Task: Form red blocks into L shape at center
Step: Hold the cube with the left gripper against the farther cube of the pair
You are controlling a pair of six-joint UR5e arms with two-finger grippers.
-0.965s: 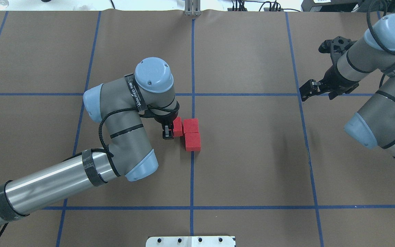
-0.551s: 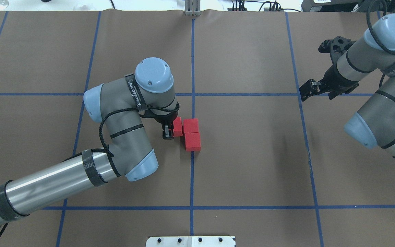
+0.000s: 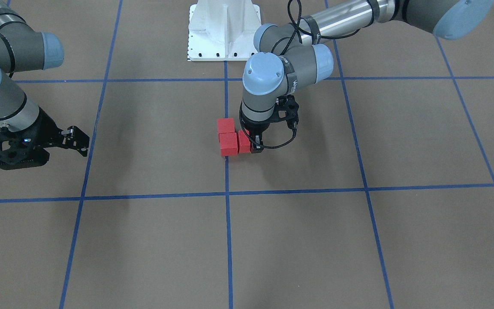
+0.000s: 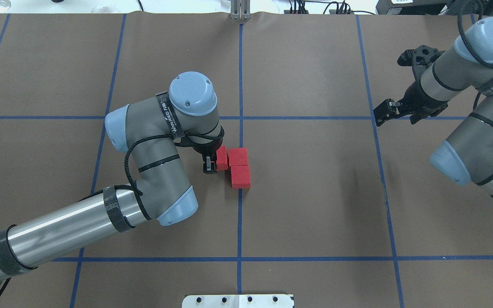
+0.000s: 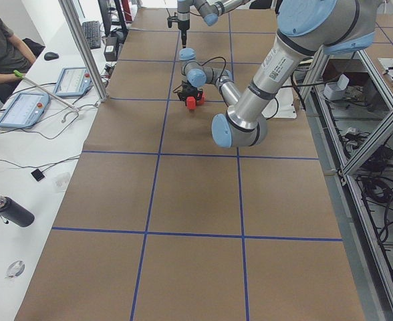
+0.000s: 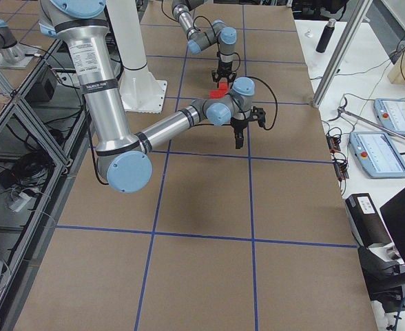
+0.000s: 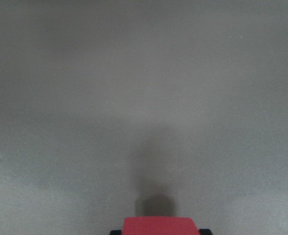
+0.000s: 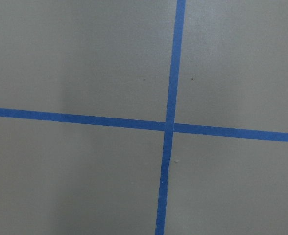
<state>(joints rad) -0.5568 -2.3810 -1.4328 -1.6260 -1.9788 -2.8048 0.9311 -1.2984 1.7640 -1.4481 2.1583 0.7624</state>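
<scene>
Nearest me in the overhead view is the white metal base plate (image 4: 238,300). Beyond it the thin blue tape line (image 4: 239,214) runs up into the middle stretch of brown matte floor (image 4: 280,184), which I take as the center. There sit the small matte red blocks, three plain cubes. The near cube (image 4: 241,177) lies on the tape line and the corner cube (image 4: 238,156) is butted against its far face. The third cube (image 4: 222,159) is just left of the corner cube, touching it or very nearly so. Together they read as an L. The left gripper (image 4: 217,161), black and two-fingered, comes straight down over the third cube and is pinching it. The left wrist camera shows its red top wedged between the two black fingertips. From these angles I can't say for sure whether that cube is fully down on the floor or held just above it. Farther out, well apart to the right, the right gripper (image 4: 382,114) hangs over a grid crossing with its fingers spread and nothing between them. By my reckoning the shape is formed and sits at the center. What's left is letting go of the third cube without nudging it and lifting the left gripper clear.
</scene>
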